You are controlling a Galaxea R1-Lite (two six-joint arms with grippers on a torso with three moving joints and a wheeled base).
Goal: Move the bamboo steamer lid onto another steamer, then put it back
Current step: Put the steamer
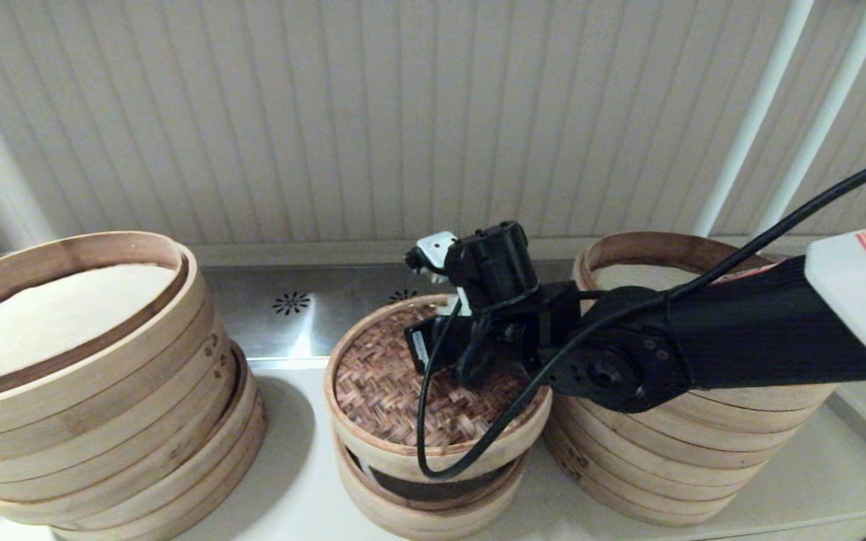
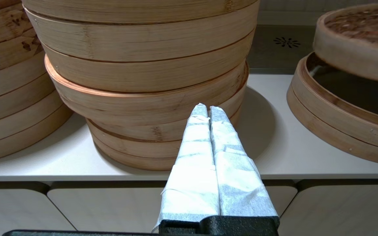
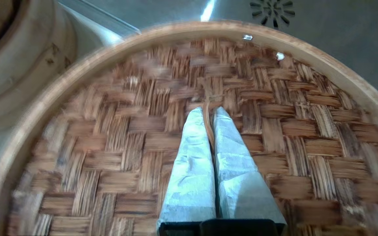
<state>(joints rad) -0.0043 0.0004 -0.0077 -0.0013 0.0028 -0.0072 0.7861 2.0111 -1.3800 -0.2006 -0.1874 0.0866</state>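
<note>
- Wall (image 1: 373, 113) behind: pale vertical ribbed panels; two white pipes (image 1: 756, 113) ran up it at right.
- Worktop (image 1: 298, 451): smooth off-white slab w/ a brushed-metal strip (image 1: 328, 300) at the back, small sunburst drain holes in it. Pale flat cabinet fronts (image 2: 110, 209) under the edge.
- Wide leaning stack (image 1: 102, 391) at left: big round pale bamboo tiers, bands offset, whitish cloth liner on top.
- Tall stack (image 1: 673, 458) at right: many round bamboo tiers, smooth pale bands, partly behind the right arm.
- Low steamer tray (image 1: 433, 503) at centre front: round, pale outer band, darker inner ring.
- Bamboo steamer lid (image 1: 380, 391): round, dark brown herringbone weave in a smooth pale rim band; sat tilted just above the low tray, dark gap showing on the near side, so not seated flush.
- Right hand (image 3: 209, 113): black arm, white-wrapped fingers, over lid centre; fingers narrow, pinched on a thin brown loop at the weave's middle.
- Left hand (image 2: 208, 109): low in front of the worktop edge, facing the leaning stack; wrapped fingers pressed together, holding nothing.
</note>
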